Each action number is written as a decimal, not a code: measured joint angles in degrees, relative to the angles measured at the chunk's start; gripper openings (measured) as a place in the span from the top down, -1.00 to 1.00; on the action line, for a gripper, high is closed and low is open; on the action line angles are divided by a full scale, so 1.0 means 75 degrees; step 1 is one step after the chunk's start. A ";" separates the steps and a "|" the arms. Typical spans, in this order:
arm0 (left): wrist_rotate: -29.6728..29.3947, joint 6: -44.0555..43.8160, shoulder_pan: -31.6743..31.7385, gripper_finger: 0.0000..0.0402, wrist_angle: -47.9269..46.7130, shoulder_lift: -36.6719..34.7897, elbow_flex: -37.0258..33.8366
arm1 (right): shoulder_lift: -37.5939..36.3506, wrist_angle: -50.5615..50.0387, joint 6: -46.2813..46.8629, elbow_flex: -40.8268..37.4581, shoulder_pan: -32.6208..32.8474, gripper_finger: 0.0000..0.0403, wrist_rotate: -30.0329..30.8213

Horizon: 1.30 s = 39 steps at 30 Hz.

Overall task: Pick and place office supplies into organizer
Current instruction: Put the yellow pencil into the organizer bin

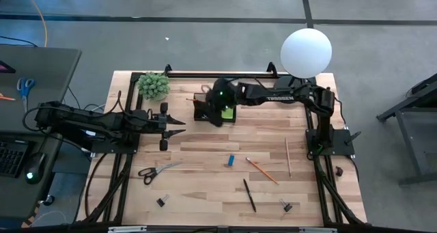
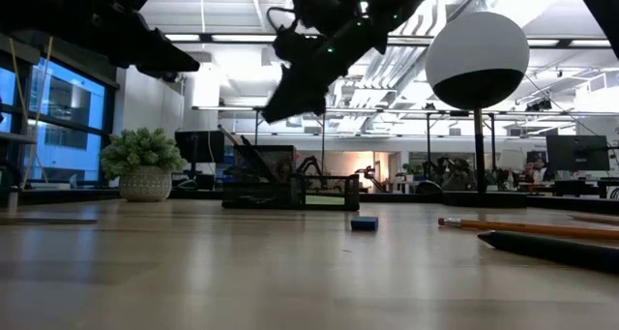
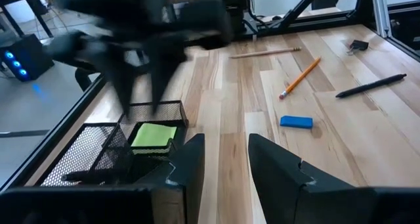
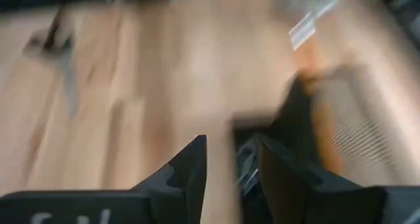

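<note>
Right hand (image 1: 217,115): I see it above the near-left part of the organizer, raised off the tabletop in the low view; its own wrist view shows the two dark fingers (image 4: 187,175) parted by a narrow gap with nothing between them.
Left hand (image 1: 179,127): I find it hanging over the tabletop left of the organizer, fingers a little apart, empty.
Organizer (image 3: 98,152): small black wire-mesh desk organizer with several compartments, standing at the far middle of the light wooden tabletop (image 1: 205,178).
Sticky-note pad (image 3: 154,134): lime-green pad, lying flat inside a low compartment of the organizer.
Blue block (image 1: 231,160): small, loose, mid-tabletop, near the orange pencil.
Orange pencil (image 1: 262,170): lying diagonally, right of the blue block.
Wooden pencil (image 1: 287,156): thin, lying lengthwise near the right edge.
Dark pen (image 1: 249,195): toward the near edge, apart from the pencils.
Black-handled scissors (image 1: 156,171): flat on the left side of the tabletop, below the left hand.
Binder clips: one tiny black clip (image 1: 162,201) near left, another (image 1: 285,206) near right.
Surroundings: small green bushy plant (image 1: 153,85) at the far-left corner; white globe lamp (image 1: 306,52) at the far right.
</note>
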 joint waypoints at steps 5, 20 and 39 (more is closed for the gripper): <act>0.0000 -0.0009 -0.0001 0.47 0.0000 0.0000 0.0000 | 0.0000 -0.1456 -0.0177 0.0000 0.0612 0.43 0.0005; 0.0690 -0.0207 -0.0001 0.47 -0.0009 0.0000 0.0000 | 0.0000 -0.5446 0.2928 0.0003 0.2893 0.52 0.1407; 0.1830 -0.0201 0.0000 0.47 0.0023 0.0000 0.0000 | -0.0133 -0.5823 0.6355 -0.1034 0.4662 0.52 0.2394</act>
